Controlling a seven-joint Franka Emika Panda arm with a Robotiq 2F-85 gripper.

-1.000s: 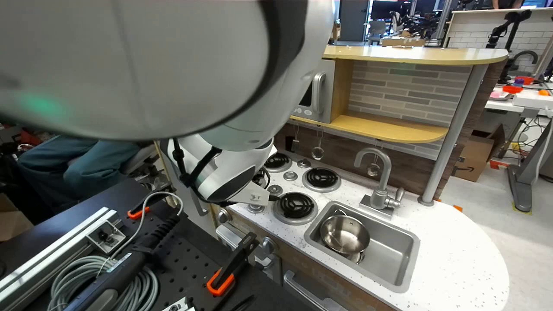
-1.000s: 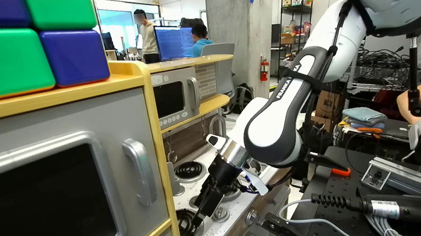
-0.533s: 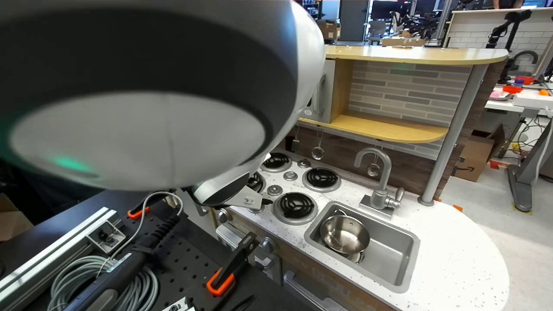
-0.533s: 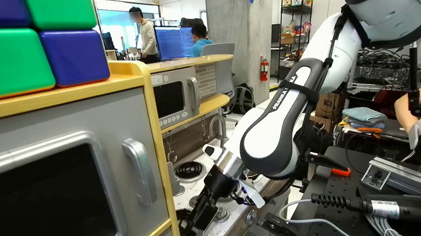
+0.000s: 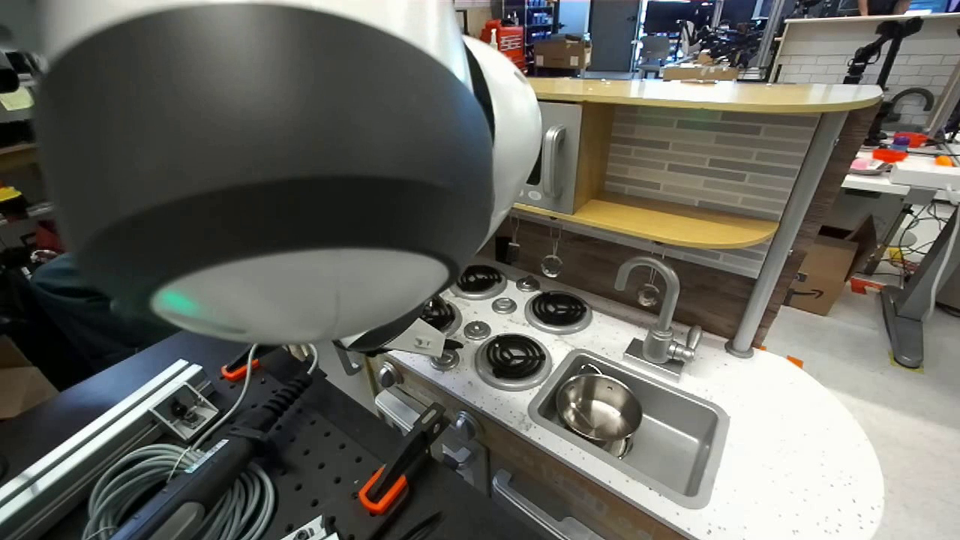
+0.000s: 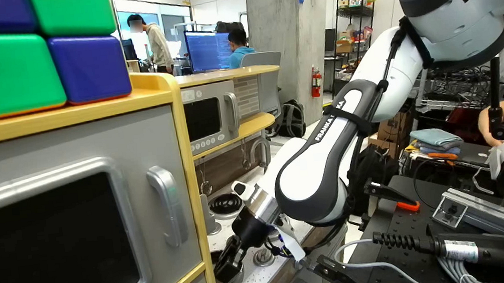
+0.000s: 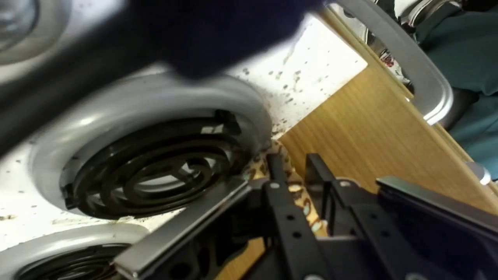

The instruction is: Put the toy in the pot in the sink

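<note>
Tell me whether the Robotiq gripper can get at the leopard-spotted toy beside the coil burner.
Probably yes: the Robotiq gripper has its jaws apart, and the leopard-spotted toy shows in the gap. The coil burner and wood-grain panel alongside could make it tight.

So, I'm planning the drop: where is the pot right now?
In an exterior view, the pot sits in the left end of the sink, to the lower right of the nearest burner and lower left of the faucet.
</note>
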